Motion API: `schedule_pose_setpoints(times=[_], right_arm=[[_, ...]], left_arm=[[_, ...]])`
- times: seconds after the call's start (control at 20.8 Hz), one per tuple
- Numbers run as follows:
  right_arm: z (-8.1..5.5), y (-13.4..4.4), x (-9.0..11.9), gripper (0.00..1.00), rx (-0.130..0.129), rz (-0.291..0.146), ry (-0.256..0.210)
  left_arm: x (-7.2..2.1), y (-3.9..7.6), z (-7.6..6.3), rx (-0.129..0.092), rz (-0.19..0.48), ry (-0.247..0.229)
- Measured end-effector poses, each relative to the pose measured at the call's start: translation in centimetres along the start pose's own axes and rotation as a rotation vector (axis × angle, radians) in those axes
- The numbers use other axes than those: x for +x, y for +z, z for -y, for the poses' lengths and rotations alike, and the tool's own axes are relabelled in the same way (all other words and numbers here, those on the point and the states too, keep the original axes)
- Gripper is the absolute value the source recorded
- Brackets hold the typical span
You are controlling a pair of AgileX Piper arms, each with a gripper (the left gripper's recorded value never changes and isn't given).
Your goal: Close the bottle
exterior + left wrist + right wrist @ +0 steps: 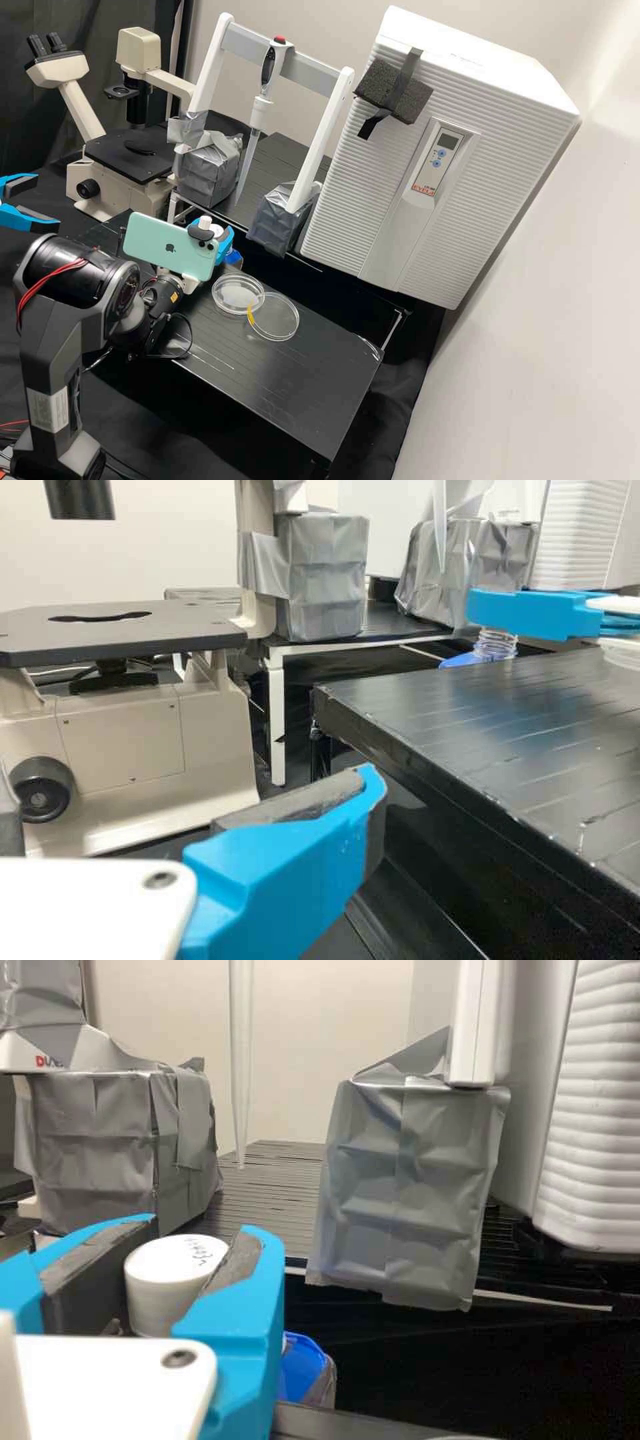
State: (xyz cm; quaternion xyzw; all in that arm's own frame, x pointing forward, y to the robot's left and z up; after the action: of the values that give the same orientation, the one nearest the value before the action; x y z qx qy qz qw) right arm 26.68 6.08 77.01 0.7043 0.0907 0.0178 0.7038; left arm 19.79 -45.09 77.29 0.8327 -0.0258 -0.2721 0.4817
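**A:** Where is the bottle found?

**B:** The bottle (494, 643) is seen at the back edge of the counter (300, 373), directly under the right gripper (212, 232). Its clear threaded neck is left bare.

**A:** And the cap?

**B:** The cap (175, 1275), white and round, is clamped between the two blue fingers of the right gripper. It is held upright above the neck. Whether cap and neck are touching cannot be told.

**A:** How is the left gripper set?

**B:** The left gripper (45, 200) is kept well apart from the bottle, at the side by the microscope (113, 153). Its fingers are spread wide and nothing is held between them.

**A:** What else is laid on the counter?

**B:** Two clear dishes (237, 293) are placed near the middle, with their rims overlapping.

**A:** What is seen behind?

**B:** A pipette (262, 107) is hung tip down from a white stand (320, 143), whose feet are wrapped in grey tape. Just beside the stand, a ribbed white machine (400, 200) is set against the wall.
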Motion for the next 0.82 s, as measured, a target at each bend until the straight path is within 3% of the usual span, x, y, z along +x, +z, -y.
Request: schedule_pose_setpoints(times=[0.82], right_arm=[[-0.97, 0.41, 0.04, 0.0, -0.002, 0.011, 0.039]], left_arm=[[0.0, 0.0, 0.0, 0.0, 0.0, 0.0]])
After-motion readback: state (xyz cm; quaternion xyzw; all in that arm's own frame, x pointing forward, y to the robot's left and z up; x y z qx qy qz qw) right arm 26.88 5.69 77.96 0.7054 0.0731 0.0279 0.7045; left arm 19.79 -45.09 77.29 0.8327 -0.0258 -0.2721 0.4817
